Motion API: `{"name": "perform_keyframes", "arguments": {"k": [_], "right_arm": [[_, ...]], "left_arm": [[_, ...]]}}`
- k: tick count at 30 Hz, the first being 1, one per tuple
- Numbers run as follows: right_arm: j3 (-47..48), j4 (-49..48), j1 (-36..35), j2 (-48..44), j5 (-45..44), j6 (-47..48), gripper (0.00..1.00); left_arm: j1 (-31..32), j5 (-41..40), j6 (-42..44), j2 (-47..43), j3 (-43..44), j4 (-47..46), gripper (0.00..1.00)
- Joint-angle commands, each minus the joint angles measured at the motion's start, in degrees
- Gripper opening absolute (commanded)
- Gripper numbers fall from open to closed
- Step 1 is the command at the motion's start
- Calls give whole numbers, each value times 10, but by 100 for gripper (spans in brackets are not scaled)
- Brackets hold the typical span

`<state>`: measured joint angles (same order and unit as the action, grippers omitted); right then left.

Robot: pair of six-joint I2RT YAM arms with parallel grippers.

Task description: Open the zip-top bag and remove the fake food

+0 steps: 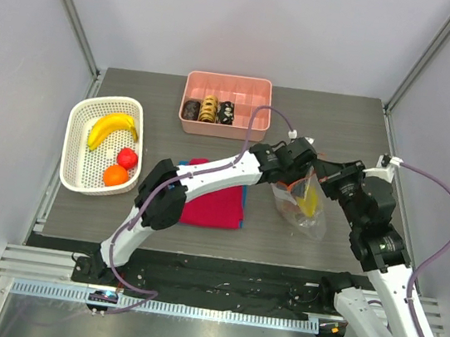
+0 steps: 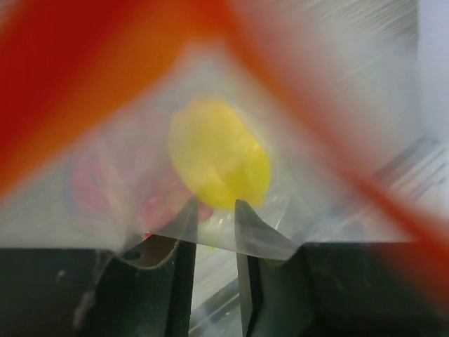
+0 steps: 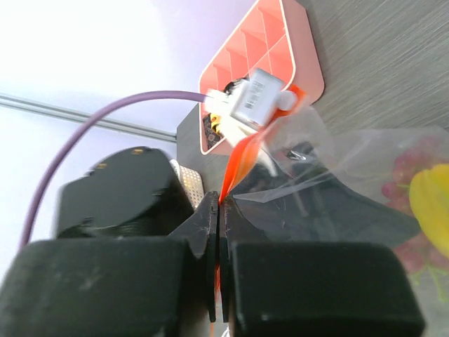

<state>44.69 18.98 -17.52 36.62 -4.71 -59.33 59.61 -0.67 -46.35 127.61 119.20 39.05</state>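
Zip-top bag [image 1: 311, 221] sits on the table [image 1: 315, 122] just right of the red shirt [image 1: 216, 201], strung between both arms. Its long axis runs from the orange zip strip [image 3: 238, 158], raised at the far-left end, down to the near-right base, with the mouth up, facing the left arm. Fake food inside: a yellow piece [image 2: 219, 154] and something reddish, blurred. Right gripper [image 3: 216, 210] is clamped tight on the strip. Left gripper [image 2: 212, 232] is narrowly parted, film draped over its tips, apparently nothing pinched. Risks: the thin strip slips from the right's pinch under pull and the mouth collapses, or the left closes on both walls together.
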Motion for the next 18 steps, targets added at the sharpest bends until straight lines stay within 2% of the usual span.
{"name": "perform_keyframes", "arguments": {"k": [1,2,6,8,9,13,18], "right_arm": [[-10,-61,-2,-6,16,2,1],[-13,-54,-1,-8,16,8,2],[-24,-25,-1,-30,12,30,2],[-27,-12,-2,-35,11,33,1],[-29,-11,-1,-37,13,31,1],[-29,-8,-2,-31,18,28,1],[-26,-4,-1,-25,32,27,1]], "left_arm": [[-3,57,20,-13,-63,-45,27],[-4,58,18,-9,-70,-44,32],[-4,19,33,-5,-79,-9,37],[-4,10,35,-10,-101,-21,46],[-4,-14,35,-8,-106,-22,48],[-4,-21,28,11,-109,-36,57],[-4,-78,40,15,-118,-49,59]]}}
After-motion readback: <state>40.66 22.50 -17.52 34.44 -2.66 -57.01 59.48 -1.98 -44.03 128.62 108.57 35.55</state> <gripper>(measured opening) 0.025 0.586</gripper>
